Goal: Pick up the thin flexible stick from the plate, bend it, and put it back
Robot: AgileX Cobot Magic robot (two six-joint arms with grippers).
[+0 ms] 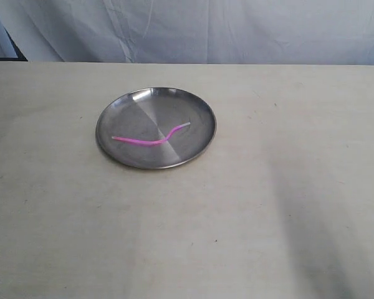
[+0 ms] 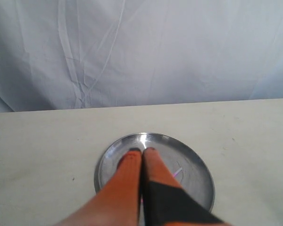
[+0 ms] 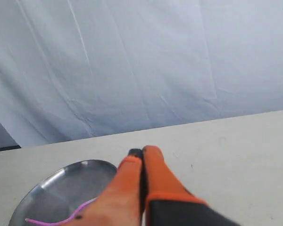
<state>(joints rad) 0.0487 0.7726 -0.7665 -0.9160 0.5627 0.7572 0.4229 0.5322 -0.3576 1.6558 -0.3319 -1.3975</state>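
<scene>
The shiny steel plate (image 1: pixel 131 109) sits on the table, left of centre in the exterior view. The pink stick (image 1: pixel 146 141) lies across it with a kink near its pale end (image 1: pixel 184 125). Neither gripper appears in the exterior view. In the left wrist view my left gripper (image 2: pixel 142 150) is shut with nothing in it, hovering over the plate (image 2: pixel 193 172); a short bit of the stick (image 2: pixel 177 172) peeks out beside the fingers. My right gripper (image 3: pixel 142 151) is shut and empty, above the table beside the plate (image 3: pixel 47 193), where the stick (image 3: pixel 61 219) lies.
A beige tabletop (image 1: pixel 268 205) stretches all round the plate. A grey cloth backdrop (image 1: pixel 187 28) hangs behind the far edge. A soft shadow crosses the table at the right.
</scene>
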